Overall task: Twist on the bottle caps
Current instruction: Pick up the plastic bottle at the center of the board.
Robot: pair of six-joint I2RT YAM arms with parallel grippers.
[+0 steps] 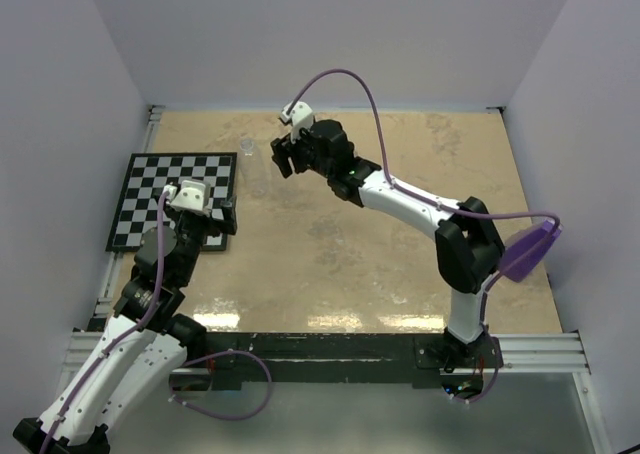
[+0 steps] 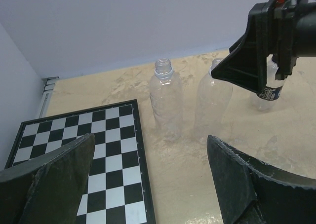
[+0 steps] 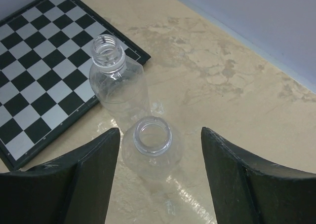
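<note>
Beige marbled tabletop [image 1: 400,254] fills a pale-walled enclosure, and three clear plastic bottles stand upright on it near the far left. The middle bottle [image 3: 152,145] has no cap, so its threaded mouth faces straight up. It stands just in front of the right gripper [image 3: 160,135], whose two dark fingers are spread on either side of it without touching it. Just beside it, nearer the board, a second bottle [image 3: 116,81] is also uncapped. A third bottle [image 2: 266,93] stands further right, its top hidden behind the right arm. No caps show in any view.

The left gripper [image 2: 151,139] hovers well above a black-and-white checkerboard [image 1: 150,189], jaws spread wide and empty, facing the bottles.

The step appears to be steadying the middle bottle. To do this well, the right fingers should probably close below the threads, on the shoulder or body, leaving the mouth free for a cap. Thin clear plastic likely buckles, so the squeeze should be gentle. The bottle should stay upright and clear of its close neighbour.
</note>
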